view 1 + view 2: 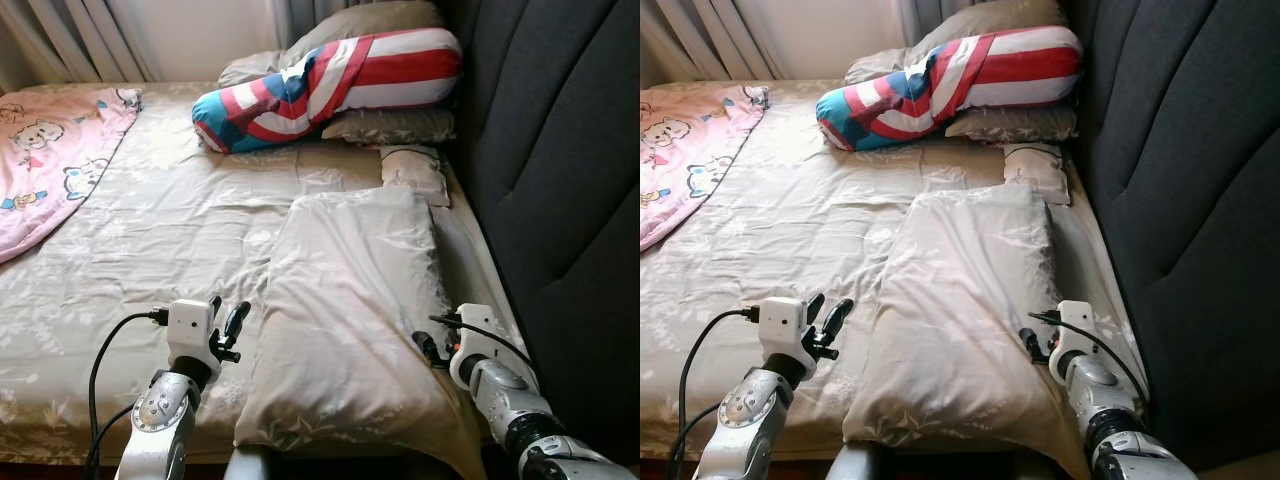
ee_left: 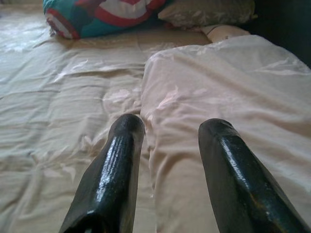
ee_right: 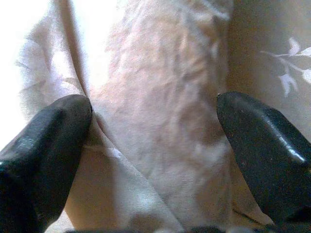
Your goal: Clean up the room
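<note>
At the bed's (image 1: 150, 230) near edge, your left gripper (image 1: 228, 322) hovers fingers apart beside the beige pillow (image 1: 350, 300); your right gripper (image 3: 155, 141), also spread, straddles a fold of its right side. No readable labels.

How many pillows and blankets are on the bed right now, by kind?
Beige pillows: 4, the large pillow between the left gripper and right gripper, a small one, two under and behind the bolster
Striped bolster: 1
Pink cartoon blanket: 1
Total: 6
</note>
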You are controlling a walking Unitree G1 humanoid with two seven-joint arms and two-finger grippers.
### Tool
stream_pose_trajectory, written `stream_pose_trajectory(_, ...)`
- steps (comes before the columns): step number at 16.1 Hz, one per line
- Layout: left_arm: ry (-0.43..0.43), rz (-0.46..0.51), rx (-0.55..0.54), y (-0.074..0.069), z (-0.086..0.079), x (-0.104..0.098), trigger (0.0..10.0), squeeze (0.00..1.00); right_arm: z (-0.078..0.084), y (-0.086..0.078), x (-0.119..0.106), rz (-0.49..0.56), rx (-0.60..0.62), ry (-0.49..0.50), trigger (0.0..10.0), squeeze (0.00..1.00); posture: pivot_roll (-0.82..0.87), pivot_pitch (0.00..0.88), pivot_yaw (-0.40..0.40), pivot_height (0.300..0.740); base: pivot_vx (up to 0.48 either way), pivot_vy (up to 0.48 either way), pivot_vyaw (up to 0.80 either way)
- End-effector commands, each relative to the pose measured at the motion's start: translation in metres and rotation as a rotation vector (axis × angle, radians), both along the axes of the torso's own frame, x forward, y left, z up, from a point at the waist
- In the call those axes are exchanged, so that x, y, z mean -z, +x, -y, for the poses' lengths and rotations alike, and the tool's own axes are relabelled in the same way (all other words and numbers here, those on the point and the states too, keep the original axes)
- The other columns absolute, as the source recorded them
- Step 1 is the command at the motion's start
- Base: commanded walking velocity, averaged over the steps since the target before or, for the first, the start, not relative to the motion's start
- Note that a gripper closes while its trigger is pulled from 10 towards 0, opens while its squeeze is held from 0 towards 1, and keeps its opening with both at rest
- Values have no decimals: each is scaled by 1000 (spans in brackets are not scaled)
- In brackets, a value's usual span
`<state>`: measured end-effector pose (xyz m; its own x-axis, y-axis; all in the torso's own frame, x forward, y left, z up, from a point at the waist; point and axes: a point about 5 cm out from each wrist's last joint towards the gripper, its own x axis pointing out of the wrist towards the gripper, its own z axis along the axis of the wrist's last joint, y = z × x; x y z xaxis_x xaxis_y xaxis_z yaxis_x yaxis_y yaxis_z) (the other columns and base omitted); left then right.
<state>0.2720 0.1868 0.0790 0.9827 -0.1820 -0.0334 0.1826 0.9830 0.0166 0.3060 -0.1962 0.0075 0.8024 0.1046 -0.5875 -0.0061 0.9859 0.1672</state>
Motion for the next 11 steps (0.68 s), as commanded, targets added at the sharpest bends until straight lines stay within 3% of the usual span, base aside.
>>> stream_pose_trajectory(1,4,3,4,-3,-3,-3,10000,0,-4,-5,7,-40,-15,-11,10000,596,26,129,30,646,0,0,0)
stream_pose_trajectory(2,8,0,4,-4,-4,-4,10000,0,-10,-8,11,-66,-44,-15,10000,0,31,136,33,646,0,0,0)
stream_pose_trajectory(4,12,-4,4,-7,-6,-4,10000,0,-13,-11,15,-85,-56,-37,10000,0,41,148,39,646,0,0,0)
stream_pose_trajectory(8,20,-21,8,-13,-9,-4,10000,0,0,-14,17,-106,28,-135,10000,0,39,166,48,646,0,0,0)
stream_pose_trajectory(11,18,-31,16,-13,-7,-3,10000,0,11,-20,20,-124,87,-145,10000,0,34,176,51,646,0,0,0)
